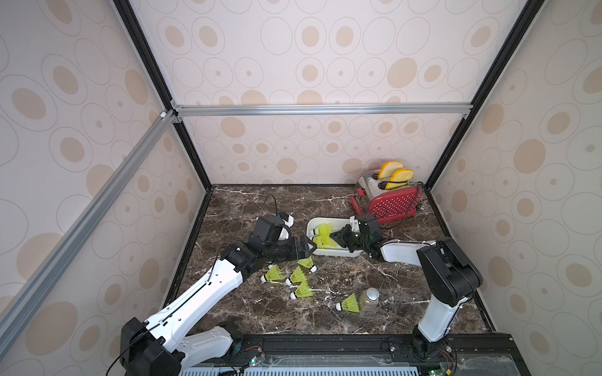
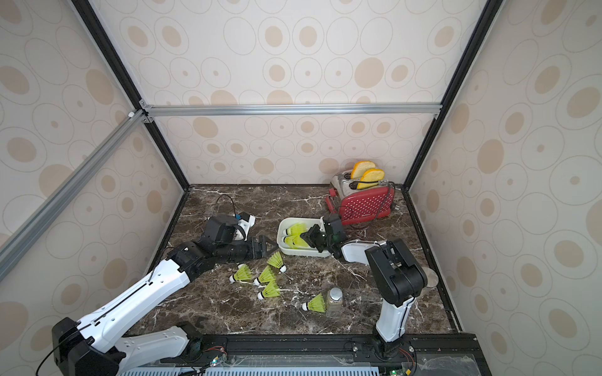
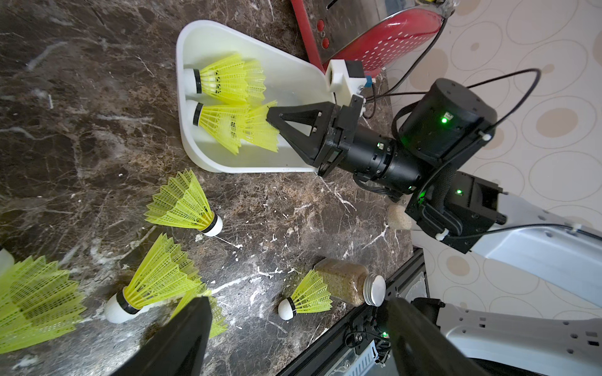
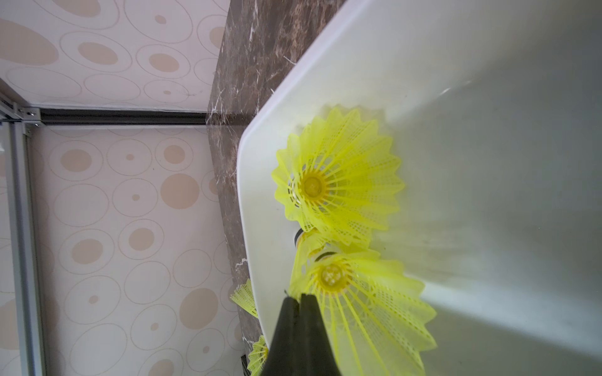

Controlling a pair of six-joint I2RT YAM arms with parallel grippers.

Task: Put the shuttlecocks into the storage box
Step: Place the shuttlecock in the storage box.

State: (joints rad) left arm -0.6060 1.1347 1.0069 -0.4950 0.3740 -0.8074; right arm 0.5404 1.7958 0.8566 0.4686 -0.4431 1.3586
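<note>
The right gripper (image 1: 333, 235), matt black with wedge-shaped jaws, is clenched tip to tip inside the storage box (image 1: 327, 219), a shallow white tub of smooth plastic with rounded corners. In the right wrist view its tips meet the scalloped rim of one skirt; whether the mesh is caught between them cannot be told. At least two shuttlecocks (image 3: 224, 81) lie on their sides at the box's left end, just left of the clenched jaws. They are neon yellow-green cones of ribbed plastic lattice, each with a round white tip and a black band. Their long axes run left to right, tips against the left wall and skirts opening towards the jaws.

The left gripper (image 2: 273, 249), of the same black make, has its jaws released and empty, just left of the box's near left corner. Six loose shuttlecocks (image 1: 297, 276) lie on the dark brown, white-veined marble surface (image 1: 260, 312). The closest one (image 1: 306, 263), just nearward of the left gripper's tips, points its tip near and right. Four others point left or near-left. The rightmost one (image 1: 349, 303) lies just beside a clear jar with silver lid (image 1: 369, 301) holding brown grains. At far right stands a red perforated toaster (image 1: 394, 204) with two bread slices.
</note>
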